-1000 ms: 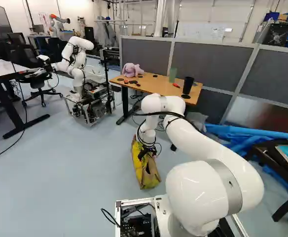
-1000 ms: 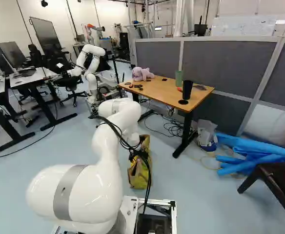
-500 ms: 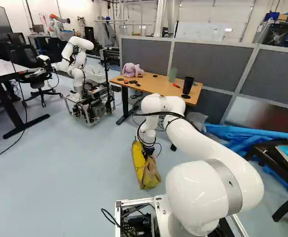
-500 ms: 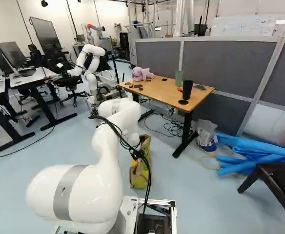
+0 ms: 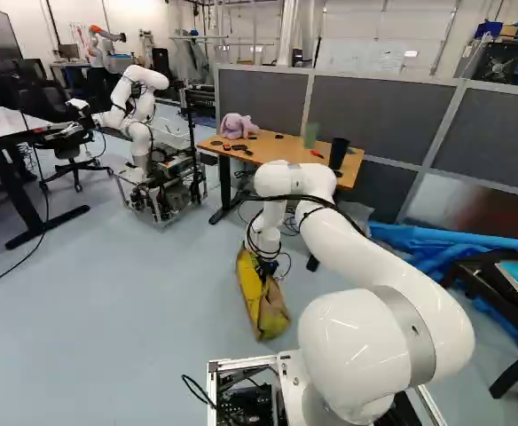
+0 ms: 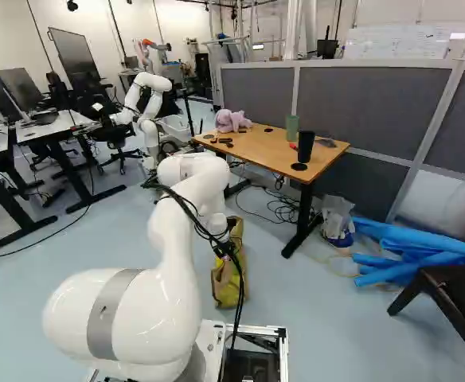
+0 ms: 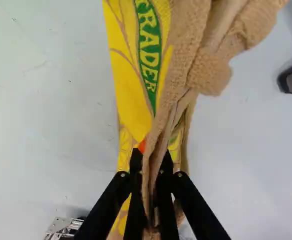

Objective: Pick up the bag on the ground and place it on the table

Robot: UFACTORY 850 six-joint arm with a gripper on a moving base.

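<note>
Gripper (image 5: 265, 270), nearly closed, pinches a fold of the bag (image 5: 266, 312), whose body sits below.

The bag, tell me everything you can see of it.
The bag is yellow and tan, apparently coarse woven cloth, with a green lettered panel. It looks narrow and creased, slanting in the left base view, its base apparently on the floor, short of the table. The pincer is shut on a tan fold near its top.
</note>
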